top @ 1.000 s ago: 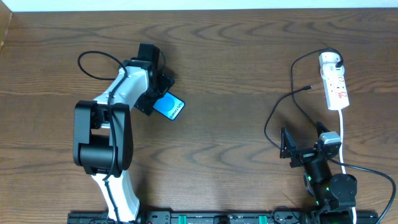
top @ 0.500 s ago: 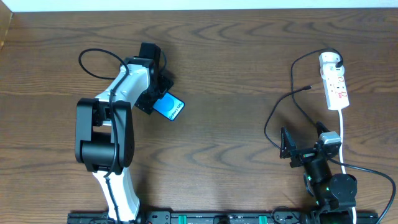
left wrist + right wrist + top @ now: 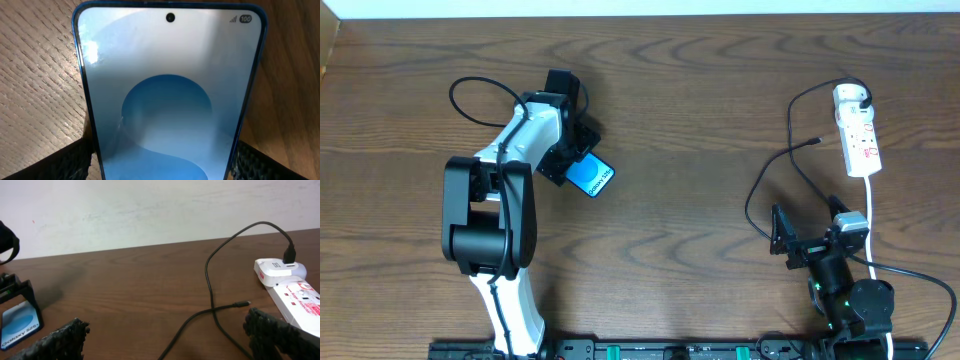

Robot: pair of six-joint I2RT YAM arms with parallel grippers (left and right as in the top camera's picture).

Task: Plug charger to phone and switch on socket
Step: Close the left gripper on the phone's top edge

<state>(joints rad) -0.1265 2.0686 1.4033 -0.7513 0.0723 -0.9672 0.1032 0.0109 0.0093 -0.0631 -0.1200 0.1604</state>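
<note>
The phone (image 3: 591, 177) with its cyan-blue screen sits in my left gripper (image 3: 574, 160), which is shut on its two long edges. In the left wrist view the phone (image 3: 170, 75) fills the frame, with a black finger (image 3: 57, 162) at each lower corner. My right gripper (image 3: 167, 335) is open and empty, raised above the table at the right front (image 3: 807, 238). The charger cable (image 3: 210, 275) runs from the white plug (image 3: 277, 269) in the socket (image 3: 297, 292) and loops in front of it, its connector tip (image 3: 245, 303) lying loose on the table. The socket (image 3: 857, 135) lies at the far right.
The thick white cord (image 3: 869, 215) runs from the socket down past my right arm. A black cable (image 3: 470, 95) loops behind my left arm. The brown wooden table (image 3: 700, 120) stretches between the two arms. The phone also shows far left in the right wrist view (image 3: 17, 322).
The phone and my left gripper have shifted slightly down. The right arm, the cable and the socket have not moved.
</note>
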